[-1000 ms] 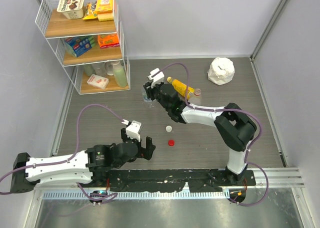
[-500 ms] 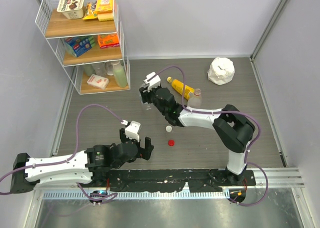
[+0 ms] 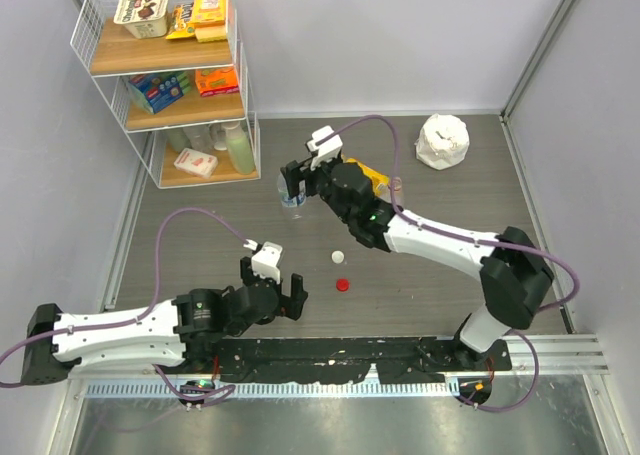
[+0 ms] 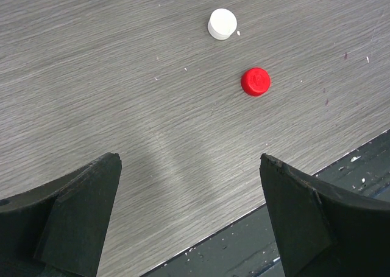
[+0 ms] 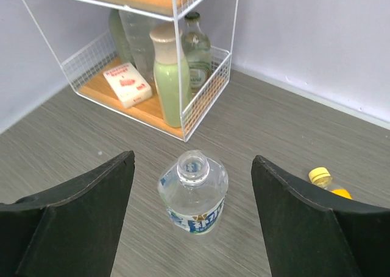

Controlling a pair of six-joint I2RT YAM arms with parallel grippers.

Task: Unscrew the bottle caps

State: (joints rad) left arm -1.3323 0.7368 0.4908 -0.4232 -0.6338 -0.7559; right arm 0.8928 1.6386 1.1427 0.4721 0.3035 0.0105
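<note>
From above, I see the left gripper (image 3: pixel 285 293) low over the table (image 3: pixel 200 235), with its fingers apart and nothing in them. The white cap (image 3: pixel 338 258) and the red cap (image 3: pixel 343 284) lie on the table near each other, just past it. The right gripper (image 3: pixel 291 187) is by the clear bottle with the blue-white label (image 3: pixel 290 199), near the wire shelf (image 3: pixel 160 75). The yellow-orange bottle (image 3: pixel 368 175) lies partly under that arm.

In the left wrist view, the left gripper (image 4: pixel 189 161) is wide open. The white cap (image 4: pixel 222 24) and the red cap (image 4: pixel 255 81) lie ahead of it, apart from each other.

In the right wrist view, the right gripper (image 5: pixel 193 161) has its fingers spread, one on each side of the clear bottle (image 5: pixel 194 192), not touching it. The bottle stands up straight with no cap on. The yellow cap (image 5: pixel 319 176) sits on its bottle off to the right.
</note>
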